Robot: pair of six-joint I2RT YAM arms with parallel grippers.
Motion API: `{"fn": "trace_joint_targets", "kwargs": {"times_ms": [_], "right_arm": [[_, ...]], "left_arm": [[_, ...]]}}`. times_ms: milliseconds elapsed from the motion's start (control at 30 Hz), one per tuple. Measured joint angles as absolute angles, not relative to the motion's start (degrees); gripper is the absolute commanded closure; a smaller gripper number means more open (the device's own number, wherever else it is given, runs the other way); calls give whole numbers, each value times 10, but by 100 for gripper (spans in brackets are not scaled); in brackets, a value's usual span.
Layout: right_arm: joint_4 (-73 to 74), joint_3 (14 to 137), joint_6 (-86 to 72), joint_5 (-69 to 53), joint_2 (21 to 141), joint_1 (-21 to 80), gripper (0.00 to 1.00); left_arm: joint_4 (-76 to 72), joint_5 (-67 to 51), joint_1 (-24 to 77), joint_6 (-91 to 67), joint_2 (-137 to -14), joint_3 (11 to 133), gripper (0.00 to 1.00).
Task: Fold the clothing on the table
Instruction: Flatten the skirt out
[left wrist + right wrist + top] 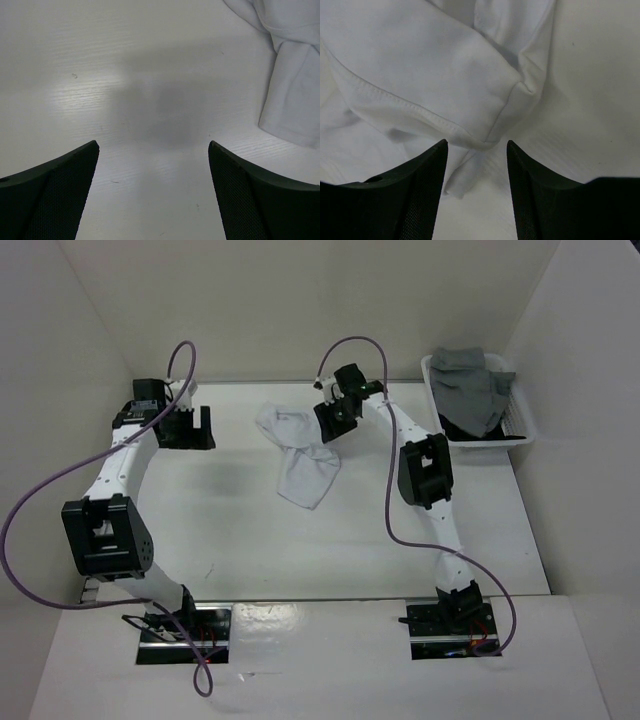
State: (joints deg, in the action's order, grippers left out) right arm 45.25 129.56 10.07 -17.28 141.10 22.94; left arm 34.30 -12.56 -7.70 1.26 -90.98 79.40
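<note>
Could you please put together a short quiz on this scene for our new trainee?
1. True or false: the left tool is clamped on the white clothing.
2. Where does the grey garment lie? A) in the white basket B) spread on the table C) in the left tool
3. Which tool is directly above the clothing?
Key: 1 false: it stands open over bare table, with the clothing off to its right. 2 A. 3 the right tool.
</note>
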Motion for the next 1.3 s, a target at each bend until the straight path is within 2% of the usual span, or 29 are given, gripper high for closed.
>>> {"fn": "trace_joint_targets", "kwargs": {"times_ms": [267,667,800,867,967,1000,1100,1133,1300], "right_arm": [[472,1373,99,-178,1443,229,44],[478,1427,100,-173,1484,236,44],[482,1438,100,-167,1509,239,48],[486,1446,100,-163,1520,239,52],[489,1464,103,-153,1533,239,65],[489,1466,103,-150,1534,239,75],[491,1473,105,-142,1536,239,90],[491,1475,104,-140,1536,239,98],[495,1478,104,-137,1536,239,100]], "left_arm": [[354,-162,-71,13,-982,836,5],[358,-175,-34,14,-1017,856,6],[359,-175,-30,15,-1023,856,6],[359,-175,-30,15,-1025,856,6],[360,-175,-30,15,-1027,856,6],[359,-175,-30,15,-1029,856,6],[361,-175,-28,15,-1031,858,6],[362,-175,-28,15,-1033,860,6],[366,-177,-24,15,-1052,888,6]]}}
